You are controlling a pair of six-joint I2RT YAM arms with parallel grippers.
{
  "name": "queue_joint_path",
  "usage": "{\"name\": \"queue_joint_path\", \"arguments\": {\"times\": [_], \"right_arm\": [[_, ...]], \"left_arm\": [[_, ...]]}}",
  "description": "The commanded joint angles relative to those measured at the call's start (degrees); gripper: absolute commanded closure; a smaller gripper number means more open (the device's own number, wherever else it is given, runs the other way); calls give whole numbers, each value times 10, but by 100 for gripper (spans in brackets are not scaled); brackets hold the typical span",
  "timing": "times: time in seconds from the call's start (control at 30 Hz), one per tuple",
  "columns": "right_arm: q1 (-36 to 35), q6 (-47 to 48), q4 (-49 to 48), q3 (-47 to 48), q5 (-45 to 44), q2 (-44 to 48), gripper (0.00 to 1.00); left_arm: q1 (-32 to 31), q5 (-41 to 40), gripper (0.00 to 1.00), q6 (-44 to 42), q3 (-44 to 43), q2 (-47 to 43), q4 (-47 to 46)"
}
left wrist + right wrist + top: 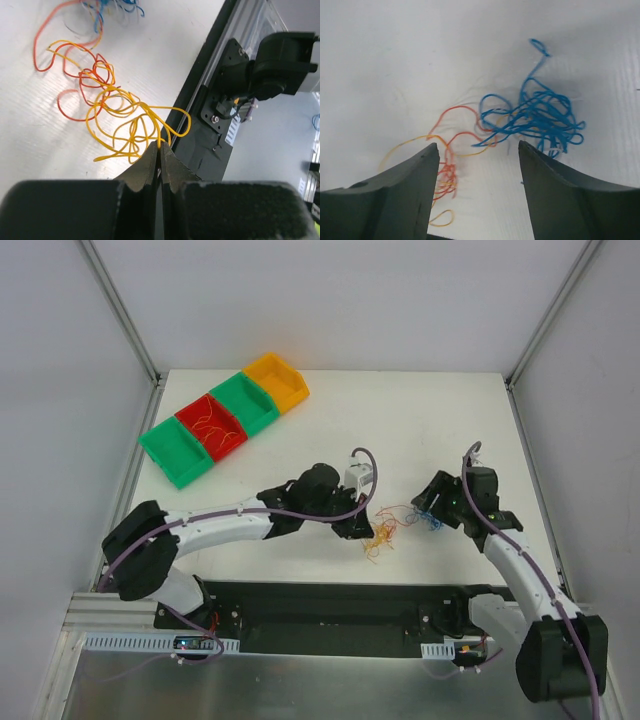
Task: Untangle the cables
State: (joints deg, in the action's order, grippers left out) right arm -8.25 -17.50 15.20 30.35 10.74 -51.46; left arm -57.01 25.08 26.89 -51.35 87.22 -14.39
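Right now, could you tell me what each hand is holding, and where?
Left hand pinches a yellow wire at a loop; right hand is open, holding nothing.

White table top (330, 410), matte. Plain pale grey panels close three sides: back wall (330, 300), left panel (50, 390), right panel (600, 440). Aluminium frame posts (120, 305) run up the rear corners. Black base plate (330, 605) lies along the near edge, with brushed metal sheet (320, 685) nearer the camera. Light is even and diffuse; shadows are soft.
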Motion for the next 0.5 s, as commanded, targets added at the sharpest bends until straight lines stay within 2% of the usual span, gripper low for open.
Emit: {"name": "queue_joint_path", "arguments": {"times": [0.0, 0.07, 0.17, 0.27, 0.33, 0.47], "right_arm": [[31, -1, -18, 35, -23, -78, 32], [29, 37, -45, 30, 55, -83, 32], [22, 76, -89, -8, 151, -38, 27], [8, 87, -83, -28, 172, 10, 23], [-4, 66, -118, -47, 175, 24, 22], [-50, 19, -238, -70, 198, -17, 22]], "left_arm": [[-4, -103, 100, -18, -88, -49, 165], [-4, -116, 100, -23, -117, -44, 199], [-4, -127, 100, -27, -160, -22, 238], [-3, -128, 100, -36, -191, -5, 257], [-4, -104, 100, -40, -206, 5, 257], [-3, -65, 100, -40, -234, 21, 256]]}}
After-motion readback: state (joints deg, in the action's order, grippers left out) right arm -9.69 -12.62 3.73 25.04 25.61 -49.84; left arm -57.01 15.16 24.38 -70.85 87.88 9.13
